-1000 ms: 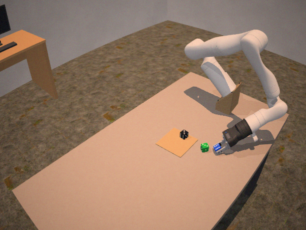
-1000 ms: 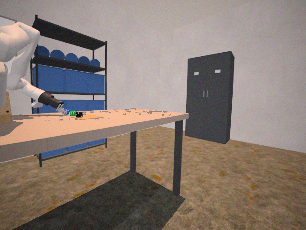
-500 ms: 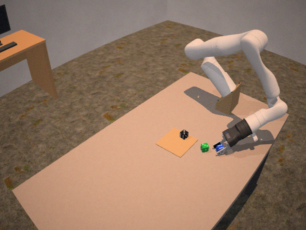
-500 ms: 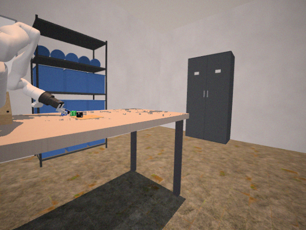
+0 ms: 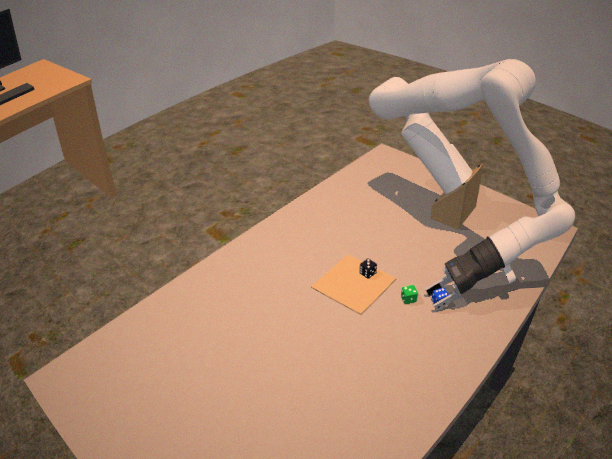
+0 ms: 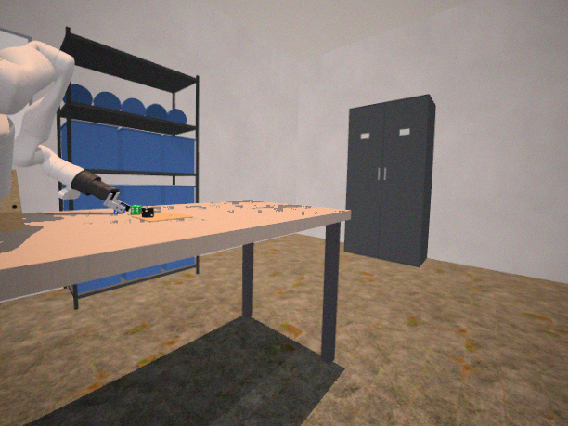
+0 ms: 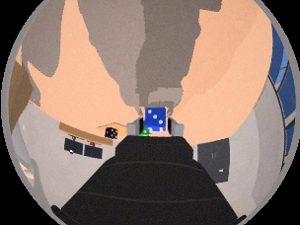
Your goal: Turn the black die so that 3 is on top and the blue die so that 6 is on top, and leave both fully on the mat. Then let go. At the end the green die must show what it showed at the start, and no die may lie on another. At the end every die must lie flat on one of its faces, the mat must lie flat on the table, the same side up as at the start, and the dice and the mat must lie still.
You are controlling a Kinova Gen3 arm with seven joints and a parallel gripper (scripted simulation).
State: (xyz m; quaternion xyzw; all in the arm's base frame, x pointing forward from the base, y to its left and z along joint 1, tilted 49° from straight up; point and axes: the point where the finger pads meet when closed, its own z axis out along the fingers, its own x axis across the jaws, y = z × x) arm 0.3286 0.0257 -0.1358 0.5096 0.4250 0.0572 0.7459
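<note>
The blue die is at table level between my fingers, off the mat. Its upper face seems to show six pips in the top view; the face toward the wrist camera shows three. My gripper is tilted low and open, with gaps beside the die. The black die sits on the orange mat near its edge; its top number is hard to read. The green die lies between mat and gripper, off the mat.
A brown angled board stands on the table by the arm's base. The green die is close in front of the fingertips. The table's side edge runs beyond the gripper at the right in the top view.
</note>
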